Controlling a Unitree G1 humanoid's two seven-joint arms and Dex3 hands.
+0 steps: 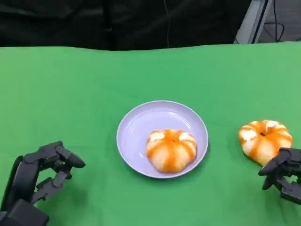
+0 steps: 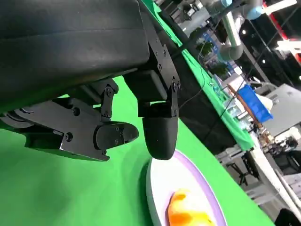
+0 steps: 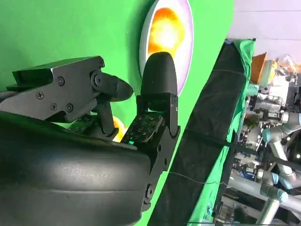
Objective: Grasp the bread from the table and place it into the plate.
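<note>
Black right robot hand (image 1: 282, 174) at lower right of the head view, fingers apart, holding nothing, just below and nearly touching the bread (image 1: 265, 140) that lies on the desk (image 1: 70, 94). Contact not clear from these pictures. Left robot hand (image 1: 44, 176) at lower left, fingers loosely curled but apart, empty, well apart from everything.

Step in hand, by judgement: closing on the loose bread at right. Best done by spreading the fingers wide enough to straddle the bun, coming down over its top rather than pushing from the near side, since a nudge could roll it away toward the right edge. Light squeeze only; soft crust likely to dent.

Further in, at centre: lavender plate (image 1: 136, 127), already carrying one orange-striped bun (image 1: 171, 149) in its near right part. Bare room on the plate at upper left, so better to carry the bread over the rim and set it there, clear of the first bun.
</note>
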